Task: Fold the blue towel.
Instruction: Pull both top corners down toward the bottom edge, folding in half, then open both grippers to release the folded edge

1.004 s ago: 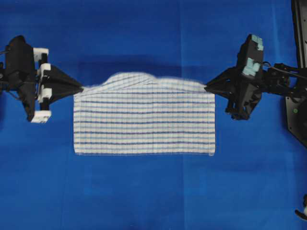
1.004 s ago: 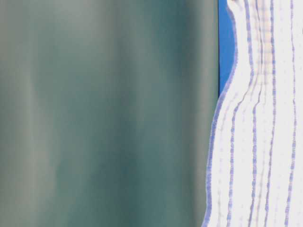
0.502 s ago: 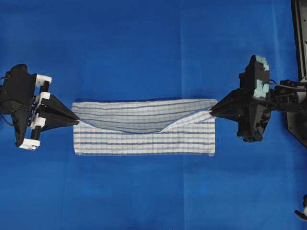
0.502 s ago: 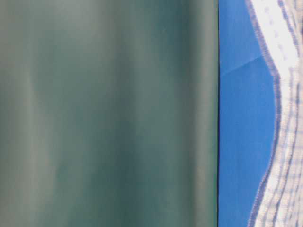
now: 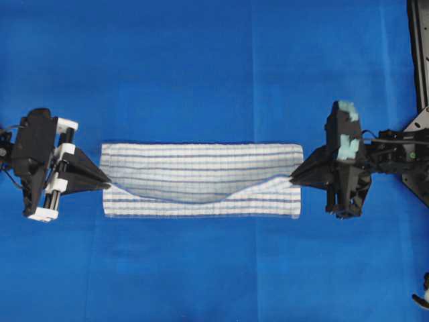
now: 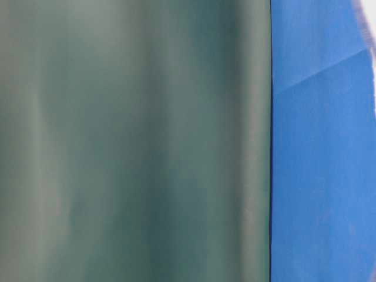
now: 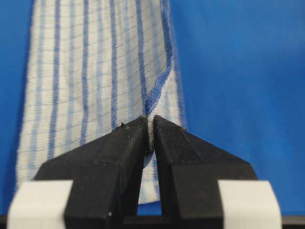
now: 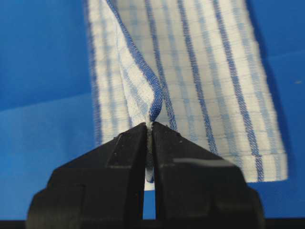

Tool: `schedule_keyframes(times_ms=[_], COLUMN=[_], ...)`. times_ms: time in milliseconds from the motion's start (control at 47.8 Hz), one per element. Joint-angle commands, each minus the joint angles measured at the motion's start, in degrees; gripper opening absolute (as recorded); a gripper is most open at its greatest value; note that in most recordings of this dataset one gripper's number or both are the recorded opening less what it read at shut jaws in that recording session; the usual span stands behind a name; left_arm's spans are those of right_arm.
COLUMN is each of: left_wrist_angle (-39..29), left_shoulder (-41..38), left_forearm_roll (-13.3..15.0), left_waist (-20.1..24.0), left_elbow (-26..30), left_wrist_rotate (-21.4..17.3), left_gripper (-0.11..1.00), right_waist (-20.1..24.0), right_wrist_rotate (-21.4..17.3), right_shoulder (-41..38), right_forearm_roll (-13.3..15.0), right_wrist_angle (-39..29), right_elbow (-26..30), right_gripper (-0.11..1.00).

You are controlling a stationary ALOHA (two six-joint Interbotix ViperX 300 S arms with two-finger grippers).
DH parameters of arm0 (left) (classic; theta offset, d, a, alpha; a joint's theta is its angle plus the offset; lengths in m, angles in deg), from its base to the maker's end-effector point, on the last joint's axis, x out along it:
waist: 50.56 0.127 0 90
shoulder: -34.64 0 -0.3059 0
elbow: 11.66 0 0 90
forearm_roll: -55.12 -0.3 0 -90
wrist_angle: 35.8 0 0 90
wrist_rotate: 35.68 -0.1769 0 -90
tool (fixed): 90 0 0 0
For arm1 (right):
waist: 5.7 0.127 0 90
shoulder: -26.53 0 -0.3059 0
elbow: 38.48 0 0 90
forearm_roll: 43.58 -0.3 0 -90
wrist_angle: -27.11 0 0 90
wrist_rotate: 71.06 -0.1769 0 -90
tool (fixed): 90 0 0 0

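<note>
The blue towel (image 5: 201, 171), white with thin blue stripes, lies in the middle of the table as a long band, its upper layer drawn over toward the near edge and sagging in the middle. My left gripper (image 5: 107, 182) is shut on the towel's left corner (image 7: 149, 112). My right gripper (image 5: 292, 179) is shut on the right corner (image 8: 153, 114). Both wrist views show the cloth pinched between the black fingertips. In the table-level view only a sliver of the towel (image 6: 369, 41) shows at the right edge.
A plain blue cloth (image 5: 201, 268) covers the whole table. A black frame (image 5: 419, 54) stands at the far right edge. A blurred grey-green surface (image 6: 135, 141) fills most of the table-level view.
Both grippers have moved toward the near edge, carrying the towel's far edge over the lower layer. The raised cloth has dropped low, and the towel has almost left the table-level view.
</note>
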Motion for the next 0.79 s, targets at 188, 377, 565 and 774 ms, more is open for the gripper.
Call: schedule_keyframes(times_ms=[188,377,565,774], left_wrist_angle=[0.6,0.4,0.2,-1.8], left_shoulder=[-3.9,-4.7,-4.5,-2.1], left_forearm_roll=[0.1,0.1,0.1,0.1], left_waist=[-1.5,-1.5,-1.5,-1.5], left_elbow=[2.8,3.3,3.3,3.4], left_wrist_rotate=[0.1,0.2,0.2,0.0], left_gripper=[0.04,0.04,0.10,0.65], right_waist=[3.3,3.4,3.4,3.5], right_wrist_rotate=[0.0,0.0,0.0,0.9], right_shoulder=[-3.5,-4.1,-4.1,-3.7], right_forearm_roll=[-1.6,-1.6,-2.2,-1.5], right_wrist_angle=[0.1,0.1,-1.2,-1.7], right_elbow=[2.5,2.9,3.3,4.6], right_gripper=[0.04,0.05,0.24,0.84])
